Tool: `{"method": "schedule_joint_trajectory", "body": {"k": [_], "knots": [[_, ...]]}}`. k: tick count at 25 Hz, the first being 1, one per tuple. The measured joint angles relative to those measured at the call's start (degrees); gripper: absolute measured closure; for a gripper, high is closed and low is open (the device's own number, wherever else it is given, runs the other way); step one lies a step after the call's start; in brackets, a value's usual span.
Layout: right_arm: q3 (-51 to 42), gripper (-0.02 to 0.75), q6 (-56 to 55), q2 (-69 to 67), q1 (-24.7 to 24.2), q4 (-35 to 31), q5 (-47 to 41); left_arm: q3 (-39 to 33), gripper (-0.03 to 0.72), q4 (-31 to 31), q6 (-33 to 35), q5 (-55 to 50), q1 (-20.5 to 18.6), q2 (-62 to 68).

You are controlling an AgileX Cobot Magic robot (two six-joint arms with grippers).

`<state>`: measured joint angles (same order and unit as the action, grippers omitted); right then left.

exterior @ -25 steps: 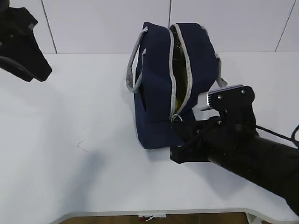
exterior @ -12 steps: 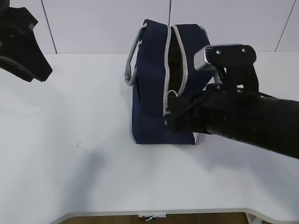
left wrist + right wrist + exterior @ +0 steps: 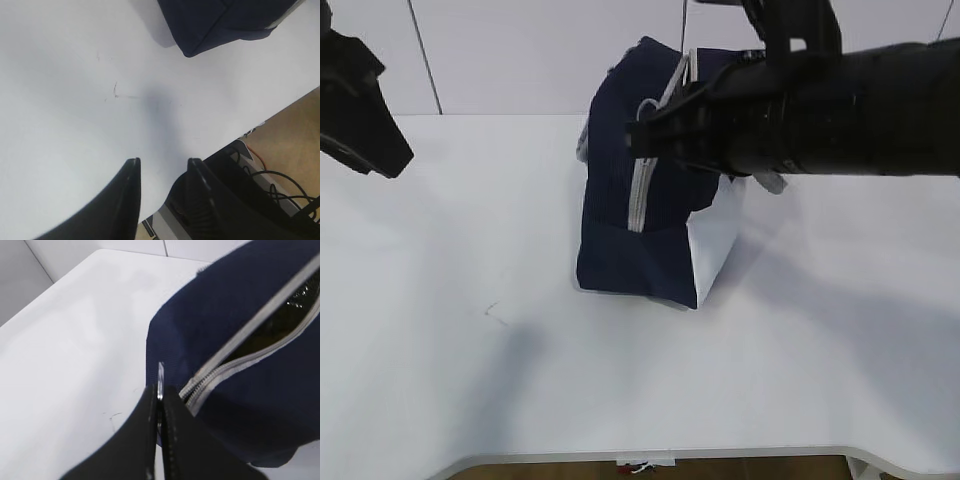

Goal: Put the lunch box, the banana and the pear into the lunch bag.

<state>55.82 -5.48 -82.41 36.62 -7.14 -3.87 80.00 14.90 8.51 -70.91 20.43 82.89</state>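
No readable text, label, brand, number or sign anywhere.

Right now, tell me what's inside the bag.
Through the half-open zipper of the bag, the right wrist view shows only dark interior and a glint of shiny lining. No contents can be made out; fabric hides the rest. The right tool pinches the zipper pull.

Matt navy woven cloth on the lunch bag [image 3: 620,200], with a smooth white lower panel and a grey zipper [image 3: 250,345] tape. Shiny crinkled foil lining inside. Smooth, faintly glossy white table [image 3: 470,300]; matt black gripper fingers [image 3: 175,440].
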Motion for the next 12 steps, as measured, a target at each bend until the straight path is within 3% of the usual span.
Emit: {"method": "schedule_joint_trajectory", "body": {"k": [6,12], "knots": [[4.1,0.724,0.3,0.0,0.0,2.8,-5.0,-2.6,0.450,0.0,3.0,2.7,0.0,0.0],[5.5,0.724,0.4,0.0,0.0,4.0,-5.2,-13.2,0.449,3.5,8.0,13.4,0.0,0.0]]}}
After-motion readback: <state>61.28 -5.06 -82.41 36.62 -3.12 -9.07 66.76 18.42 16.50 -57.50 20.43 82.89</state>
